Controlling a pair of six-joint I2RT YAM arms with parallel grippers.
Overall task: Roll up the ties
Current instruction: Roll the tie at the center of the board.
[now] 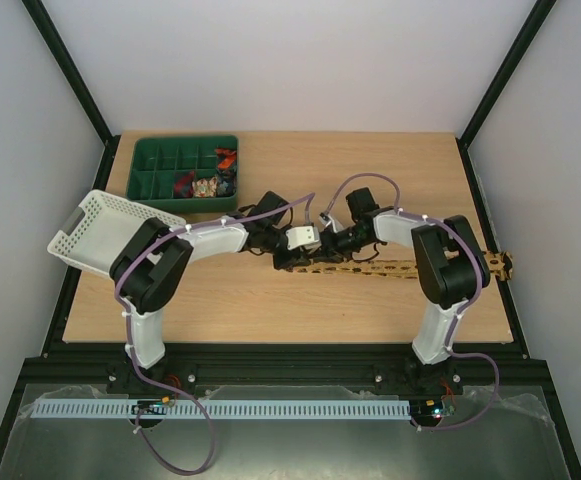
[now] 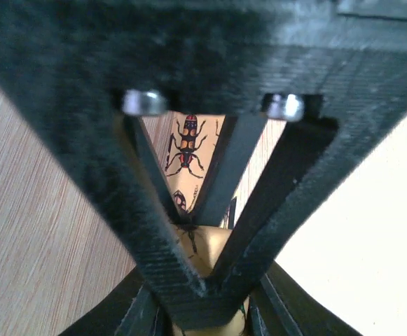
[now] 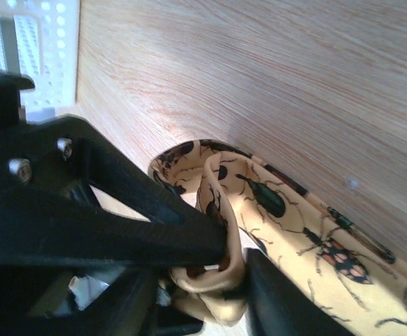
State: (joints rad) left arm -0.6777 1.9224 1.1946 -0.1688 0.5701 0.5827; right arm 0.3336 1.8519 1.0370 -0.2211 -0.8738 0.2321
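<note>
A tan-gold tie (image 1: 420, 268) printed with dark beetles lies flat across the table, its right end reaching the right edge. Its left end is folded into the start of a coil between my two grippers. My left gripper (image 1: 288, 258) is shut on that folded end. In the left wrist view its black fingers (image 2: 161, 231) meet in a V around the tan fabric (image 2: 188, 143). My right gripper (image 1: 328, 245) is shut on the same fold from the right. In the right wrist view it (image 3: 239, 260) pinches a curled loop of the tie (image 3: 294, 217).
A green compartment tray (image 1: 160, 160) with a few small items stands at the back left. A white slotted basket (image 1: 95, 235) sits tilted at the table's left edge and also shows in the right wrist view (image 3: 42, 49). Purple cables run along both arms.
</note>
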